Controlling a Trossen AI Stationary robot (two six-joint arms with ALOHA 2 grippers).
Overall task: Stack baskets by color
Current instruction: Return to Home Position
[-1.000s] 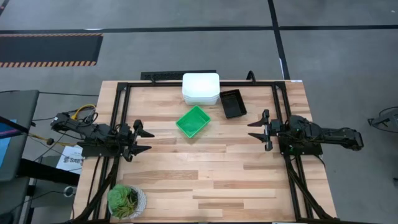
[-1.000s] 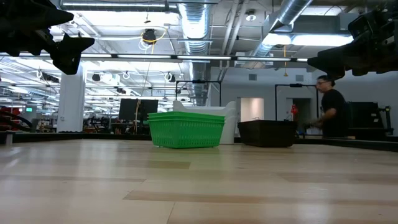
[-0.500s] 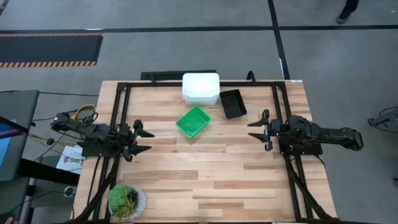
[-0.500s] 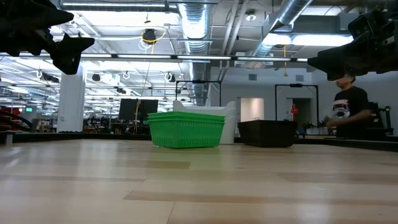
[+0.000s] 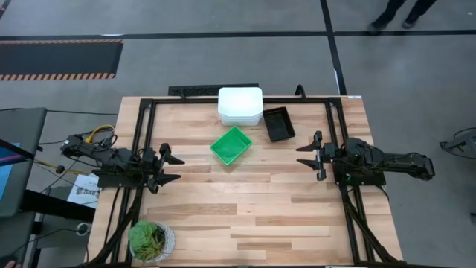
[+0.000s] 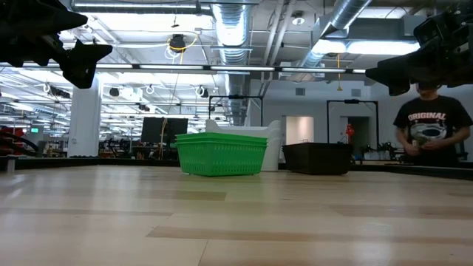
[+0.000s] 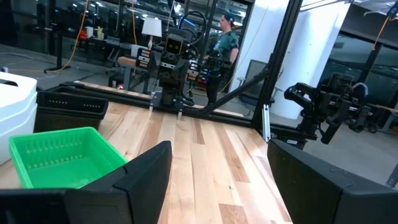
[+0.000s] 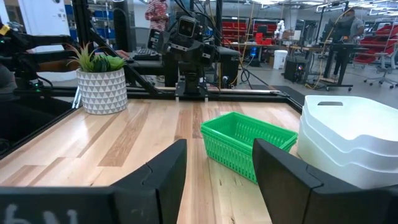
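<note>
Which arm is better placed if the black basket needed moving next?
Probably the right. The black basket sits on the right arm's side, nearer the right gripper, which is open and empty. The left gripper waits farther off, with the green basket lying between.

Light wood plank table (image 5: 245, 208), black frame rails (image 5: 186, 100) along its edges. White baskets (image 5: 239, 106) stacked at mid far edge. Black baskets (image 5: 278, 123) just beside them, right-arm side. Green baskets (image 5: 230, 145) nearer centre, angled. Potted plant (image 5: 152, 241) at opposite edge, left-arm corner.
</note>
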